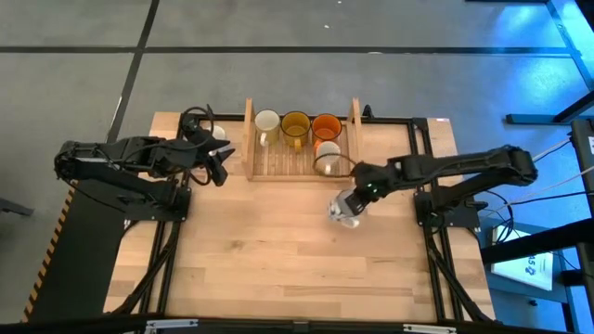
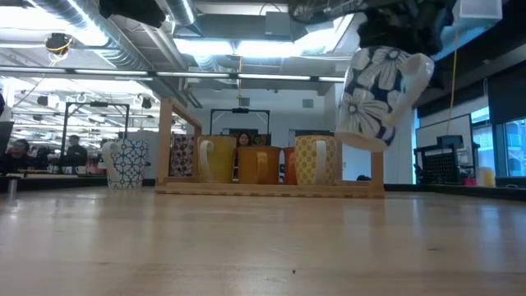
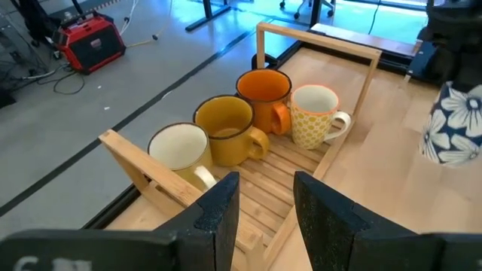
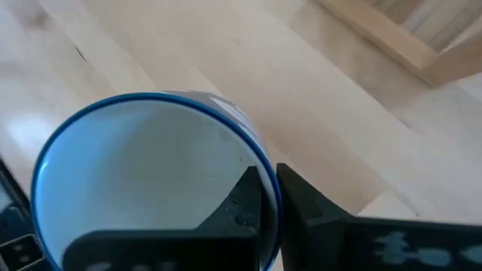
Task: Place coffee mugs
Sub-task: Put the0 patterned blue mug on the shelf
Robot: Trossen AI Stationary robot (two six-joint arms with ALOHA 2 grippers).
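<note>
My right gripper (image 1: 351, 206) is shut on a white mug with blue flowers (image 2: 380, 92), high over the table in front of the slatted wooden rack (image 1: 302, 162). Standing upright on the rack's slats are a white mug (image 3: 181, 147), an amber-yellow mug (image 3: 226, 129), an orange mug (image 3: 263, 94) and a cream mug with a yellow pattern (image 3: 316, 114). A white mug with a blue lattice pattern (image 2: 127, 164) stands on its base on the table left of the rack. My left gripper (image 3: 267, 207) hovers open at the rack's left end, touching nothing. My right gripper holds the flowered mug by its blue-edged rim (image 4: 265, 175). One finger (image 4: 245, 203) is inside the mug and the other finger (image 4: 305, 207) outside, with the wall pinched between them. The fingers come from above. The mug hangs tilted, mouth up, lifted clear of the table.
The rack's two raised wooden end frames (image 3: 316, 45) stand above the mugs. Bare slats (image 3: 282, 169) lie in front of the row of mugs. Open tabletop (image 1: 278, 250) stretches toward the near edge. People sit in the room beyond the table's far side.
</note>
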